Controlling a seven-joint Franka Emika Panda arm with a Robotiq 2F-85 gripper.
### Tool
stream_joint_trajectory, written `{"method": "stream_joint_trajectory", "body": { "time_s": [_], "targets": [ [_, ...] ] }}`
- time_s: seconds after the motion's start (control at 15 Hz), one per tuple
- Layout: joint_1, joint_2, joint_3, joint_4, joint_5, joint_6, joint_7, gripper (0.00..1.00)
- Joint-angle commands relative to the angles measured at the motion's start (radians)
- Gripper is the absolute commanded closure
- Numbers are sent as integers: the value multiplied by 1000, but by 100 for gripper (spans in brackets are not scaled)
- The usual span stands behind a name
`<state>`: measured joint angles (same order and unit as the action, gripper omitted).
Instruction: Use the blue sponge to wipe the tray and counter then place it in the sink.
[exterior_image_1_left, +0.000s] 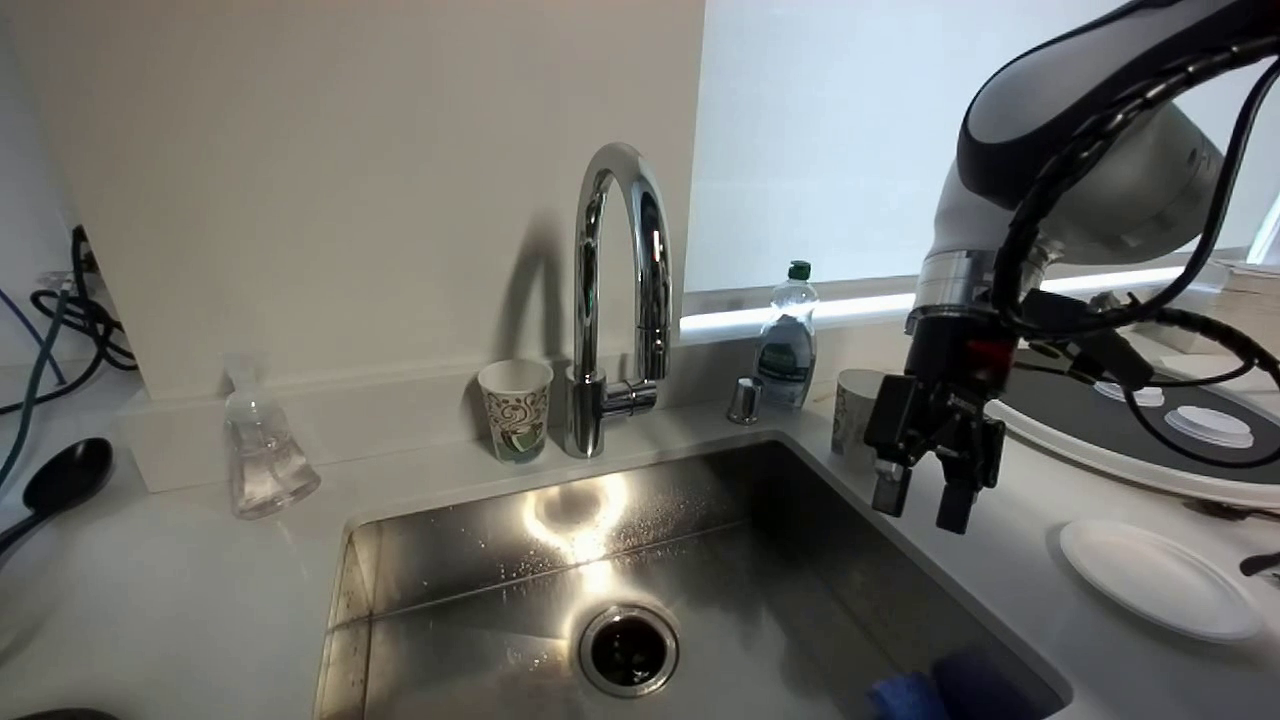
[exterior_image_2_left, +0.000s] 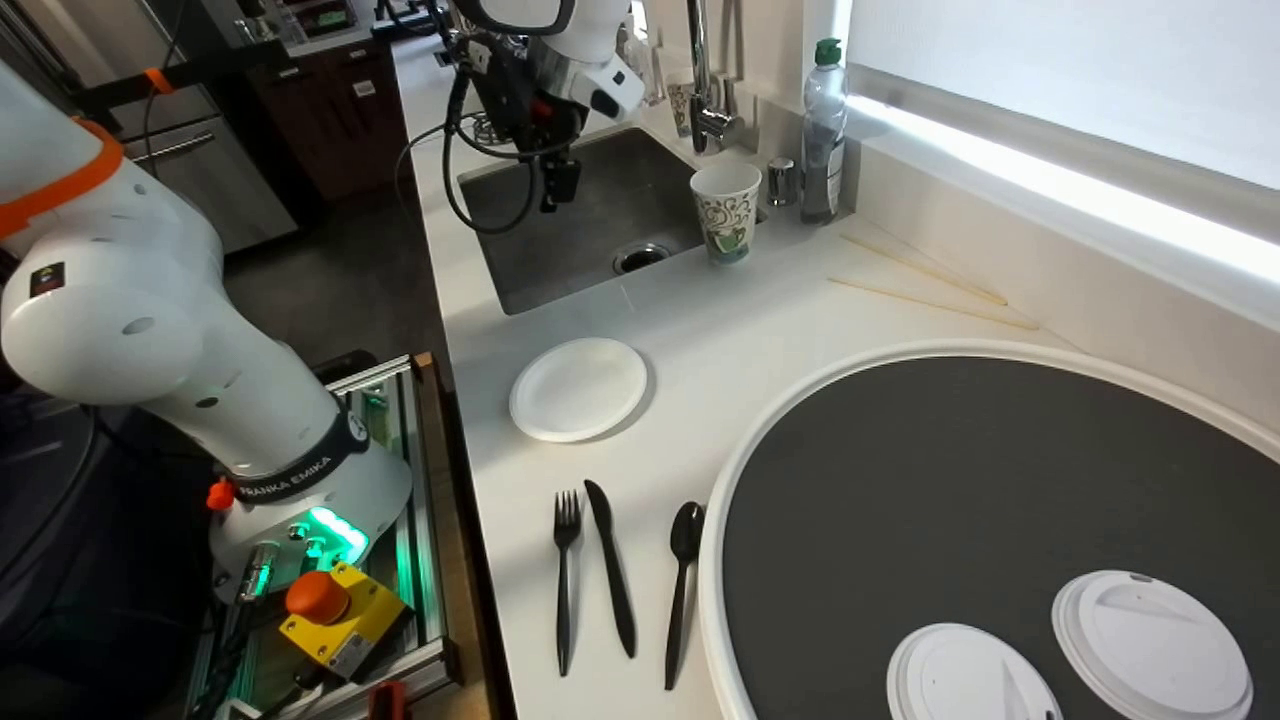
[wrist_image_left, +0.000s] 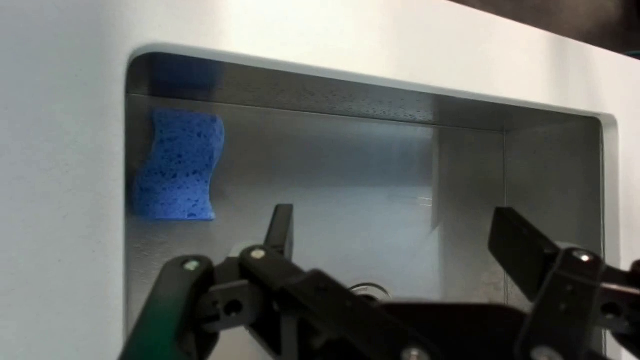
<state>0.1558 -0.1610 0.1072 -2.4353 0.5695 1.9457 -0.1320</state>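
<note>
The blue sponge (wrist_image_left: 179, 167) lies on the floor of the steel sink (wrist_image_left: 320, 150), in a corner close to the walls. In an exterior view only part of the sponge (exterior_image_1_left: 905, 697) shows at the bottom edge; it does not show in the remaining exterior view. My gripper (wrist_image_left: 395, 225) is open and empty, held high above the sink, with the sponge off to one side of its fingers. It also shows in an exterior view (exterior_image_1_left: 922, 503). The large round grey tray (exterior_image_2_left: 930, 470) with a pale rim rests on the white counter (exterior_image_2_left: 690, 330); two white lids (exterior_image_2_left: 1150, 640) lie on it.
A chrome tap (exterior_image_1_left: 590, 300) rises behind the sink. Paper cups (exterior_image_1_left: 516, 410) (exterior_image_2_left: 727, 210), a green-capped soap bottle (exterior_image_2_left: 823, 130) and a clear bottle (exterior_image_1_left: 265, 465) stand around it. A white plate (exterior_image_2_left: 578, 390), fork (exterior_image_2_left: 566, 540), knife (exterior_image_2_left: 612, 570) and spoon (exterior_image_2_left: 684, 545) lie near the tray.
</note>
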Motion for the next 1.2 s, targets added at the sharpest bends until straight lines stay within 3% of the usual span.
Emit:
{"method": "stream_joint_trajectory", "body": {
  "time_s": [0.0,0.53,0.73,1.13],
  "targets": [
    [-7,-12,-6,-17,24,29,-19,0],
    [-18,-125,-41,-46,109,278,-93,0],
    [-37,-174,-62,-41,35,298,-100,0],
    [-66,-270,-108,-32,-170,222,-119,0]
  ]
}}
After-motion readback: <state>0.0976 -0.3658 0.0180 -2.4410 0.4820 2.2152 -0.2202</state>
